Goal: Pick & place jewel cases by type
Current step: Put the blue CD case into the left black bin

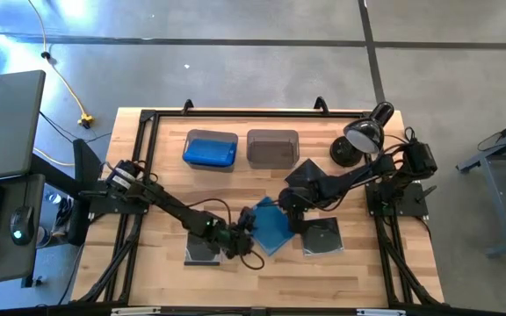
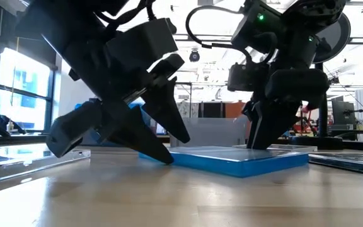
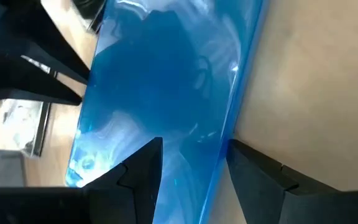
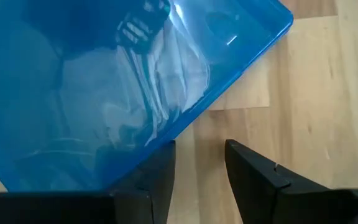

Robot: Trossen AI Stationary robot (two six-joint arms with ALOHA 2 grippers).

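Note:
A bright blue jewel case lies flat on the table between both grippers. My left gripper is open at its left edge. One finger is over the top face and the other is beside the edge, low by the table. My right gripper is open and points down at the case's far right edge. Three dark cases lie flat on the table, one on either side of the blue one and one beyond it. My left gripper straddles the blue case's left edge, coming in low and slanting from the table's left. Whether either finger touches the case, I cannot tell. My right gripper has one finger at the case's edge; I cannot tell whether it touches.
Two translucent bins stand at the far side: the left bin shows blue inside, the right bin looks grey. A black desk lamp stands at the far right corner. A black frame rail runs along the table's far edge.

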